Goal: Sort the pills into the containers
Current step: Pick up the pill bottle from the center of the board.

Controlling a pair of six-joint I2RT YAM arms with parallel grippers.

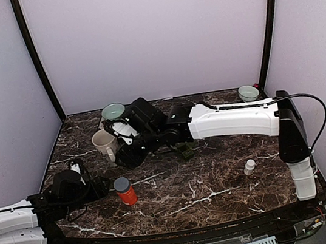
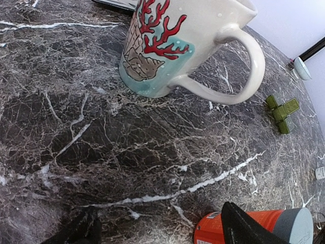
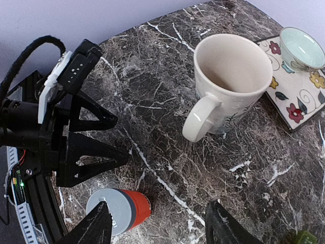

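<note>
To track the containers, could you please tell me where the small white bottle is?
The small white bottle stands on the table's right side in the top view, between the orange bottle and the right arm's base.

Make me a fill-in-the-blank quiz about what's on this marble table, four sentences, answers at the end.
1. The orange bottle has a ____ cap.
2. The mug stands upright and is ____ inside.
3. In the top view, the small white bottle stands on the ____ side of the table.
4. The left gripper and the right gripper are both ____, not shut.

Missing words: gray; empty; right; open.
</note>
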